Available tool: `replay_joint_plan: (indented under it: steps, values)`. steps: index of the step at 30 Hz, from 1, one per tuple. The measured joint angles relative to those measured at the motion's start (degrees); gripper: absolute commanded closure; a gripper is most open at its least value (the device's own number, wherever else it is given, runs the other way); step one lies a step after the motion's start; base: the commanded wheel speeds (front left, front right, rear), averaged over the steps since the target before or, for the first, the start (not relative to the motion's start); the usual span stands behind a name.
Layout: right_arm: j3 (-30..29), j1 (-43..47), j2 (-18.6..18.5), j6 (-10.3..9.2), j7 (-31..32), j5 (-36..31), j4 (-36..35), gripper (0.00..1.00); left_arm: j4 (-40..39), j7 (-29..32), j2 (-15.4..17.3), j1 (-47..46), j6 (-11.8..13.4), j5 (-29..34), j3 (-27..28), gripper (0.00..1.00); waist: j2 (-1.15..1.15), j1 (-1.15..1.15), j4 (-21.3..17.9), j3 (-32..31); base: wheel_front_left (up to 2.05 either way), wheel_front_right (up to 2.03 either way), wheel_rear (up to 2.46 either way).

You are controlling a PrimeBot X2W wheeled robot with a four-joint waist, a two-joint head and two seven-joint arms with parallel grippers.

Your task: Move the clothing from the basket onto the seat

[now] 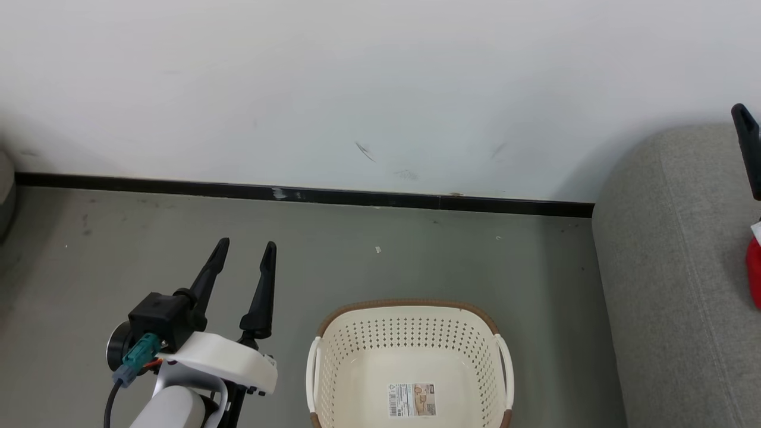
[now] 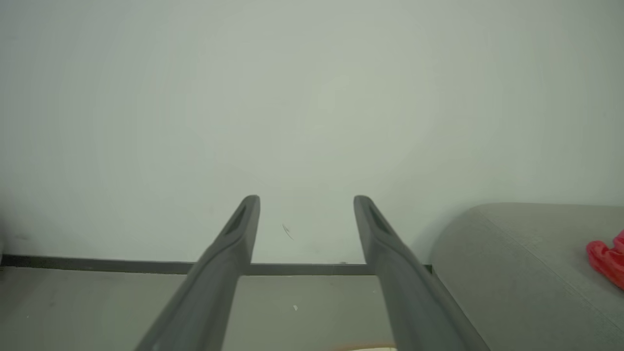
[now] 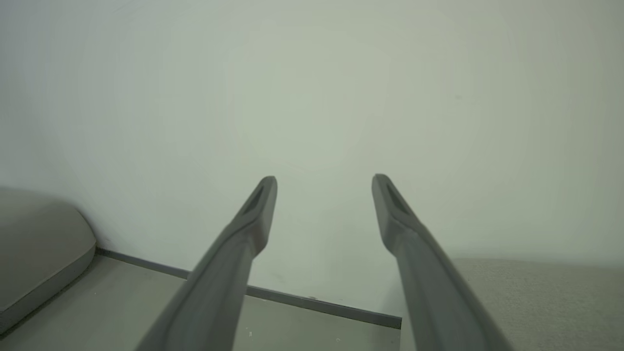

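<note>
The cream perforated basket (image 1: 410, 356) with its brown rim stands on the floor at the bottom centre of the head view; its inside holds only a paper label. A bit of red clothing (image 1: 754, 273) lies on the grey sofa seat (image 1: 672, 285) at the right edge, also showing as red clothing (image 2: 607, 258) on the seat (image 2: 526, 273) in the left wrist view. My left gripper (image 1: 245, 245) hangs open above the floor, left of the basket, with nothing between its fingers. One dark fingertip (image 1: 747, 145) of the right arm shows above the sofa; the right gripper (image 3: 324, 183) is open and holds nothing.
A white wall with a black baseboard (image 1: 297, 194) runs behind the grey floor (image 1: 416, 255). Another grey upholstered piece (image 3: 34, 248) sits at the far left. The sofa's rounded arm stands just right of the basket.
</note>
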Motion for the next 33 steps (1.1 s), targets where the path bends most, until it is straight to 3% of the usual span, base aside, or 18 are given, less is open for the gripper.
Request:
replay_joint_plan:
  steps: [18, 24, 33]
  values:
    - [-9.53, 16.69, 13.46, -0.01, -0.02, -7.99, -8.80, 0.00, 0.63, -1.21, 0.00, 6.10, 1.07, -0.56, 2.16, 0.00, 0.00, 0.00, 2.69, -2.21, 0.00, 0.00, 0.00]
    - [-9.50, 21.96, 17.49, -0.01, -0.02, -10.57, -11.58, 0.00, 0.83, -1.44, -0.10, 8.38, 0.46, -2.36, 2.19, 0.00, 0.00, 0.00, 2.90, -2.83, 0.00, 0.00, 0.00]
    - [-11.32, 26.14, 20.68, -0.01, -0.02, -14.16, -13.79, 0.00, 0.94, -1.70, 1.12, 9.42, 0.99, -0.24, 2.80, 0.00, 0.00, 0.00, 2.83, -3.16, 0.00, 0.00, 0.00]
